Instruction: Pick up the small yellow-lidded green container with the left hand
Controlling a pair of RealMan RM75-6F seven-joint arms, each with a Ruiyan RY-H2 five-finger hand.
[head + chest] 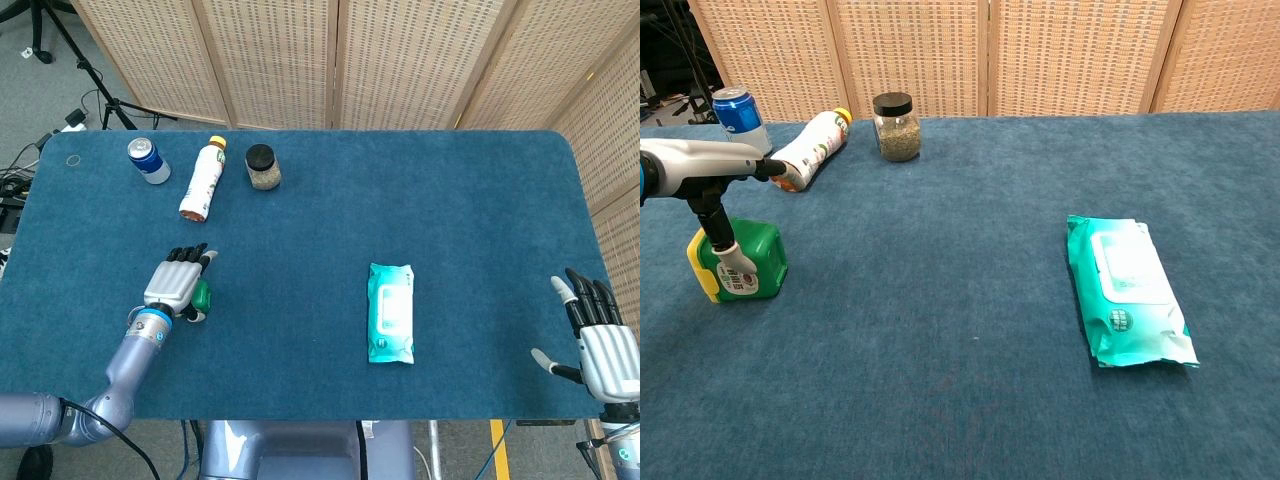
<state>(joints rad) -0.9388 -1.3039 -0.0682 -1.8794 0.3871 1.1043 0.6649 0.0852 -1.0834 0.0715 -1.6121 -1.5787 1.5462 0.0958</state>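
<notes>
The small green container (752, 256) lies on its side on the blue table (420, 200), its yellow lid (696, 268) facing left. In the head view my left hand (178, 282) covers most of it from above, fingers stretched forward, and only a green edge of the container (203, 296) shows at the hand's right. In the chest view one digit of the left hand (724, 240) reaches down onto the container's labelled front face. The container rests on the table. My right hand (600, 338) is open, fingers spread, at the table's front right corner.
At the back left stand a blue can (148, 160) and a black-lidded jar (262, 167), with a white bottle (202, 178) lying between them. A teal pack of wipes (390, 312) lies right of centre. Wicker screens stand behind the table.
</notes>
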